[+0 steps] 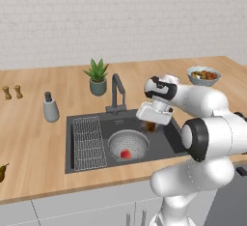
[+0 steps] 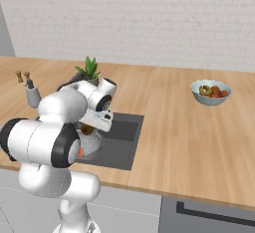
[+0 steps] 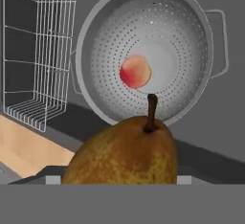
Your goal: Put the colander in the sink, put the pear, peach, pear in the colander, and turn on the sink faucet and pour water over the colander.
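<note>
The silvery colander sits in the dark-grey sink, right of centre. The red-pink peach lies inside it, seen near the colander's middle as the peach in the hand view. My gripper is shut on a brown pear, which hangs just above the colander's far right rim. In the hand view my fingertips show on either side of that pear. A second pear lies on the counter at the far left. The sink faucet stands behind the basin; water is out of view.
A wire rack fills the sink's left part. A potted plant stands behind the sink, and a grey dispenser bottle left of it. A pale-blue bowl of fruit sits far right. Two small shakers stand far left.
</note>
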